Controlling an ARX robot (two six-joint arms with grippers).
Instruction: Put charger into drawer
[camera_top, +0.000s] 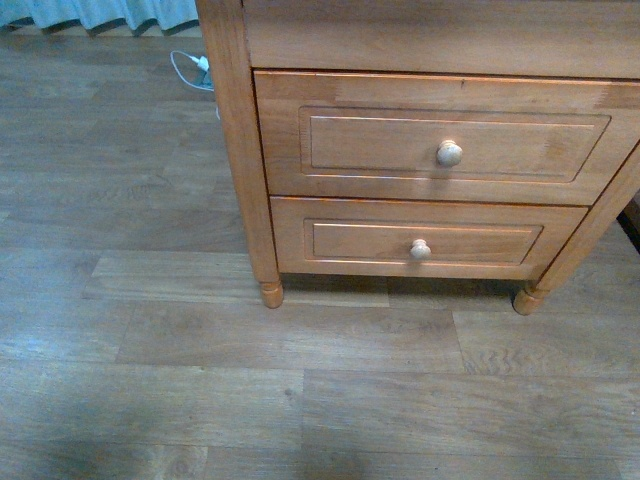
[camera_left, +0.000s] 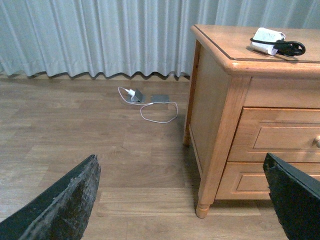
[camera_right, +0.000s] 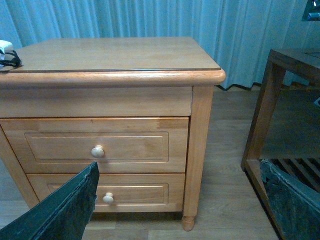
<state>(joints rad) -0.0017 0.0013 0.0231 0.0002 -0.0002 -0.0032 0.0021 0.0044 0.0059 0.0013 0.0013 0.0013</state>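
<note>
Plank floor (camera_top: 200, 380), grey-brown, fills the lower half and left side of the front view. A pale pleated curtain (camera_left: 100, 35) hangs to the floor behind everything; the front view catches only a strip of it at the upper left edge.

Nightstand (camera_top: 235, 150), orange-brown wood on turned feet, takes up the upper right of the front view. Its counter (camera_right: 115, 52) has a rounded edge. A dark side table (camera_right: 260, 110) with a slatted lower shelf stands apart from it, on the side away from the charger.

Drawer (camera_top: 380, 145): the taller upper one, centre right of the front view, recessed panel front. It sits shut, flush with the frame. The shallower drawer (camera_top: 360, 240) lies directly below, also shut. A round pale knob (camera_top: 449, 153) is in the middle of the taller front.

Left fingers (camera_left: 65, 205): dark, spread wide apart, nothing between them, well clear of the nightstand. Right fingers (camera_right: 60, 210): likewise spread wide, empty, facing the drawer fronts.

Charger (camera_left: 272, 41): white block with a black cable bundled across it, lying on the counter near the front edge, not in the drawer.

White plug and cable (camera_left: 136, 95) lie on the floor by the curtain, just beside the nightstand's back leg; in the front view this shows at upper left
</note>
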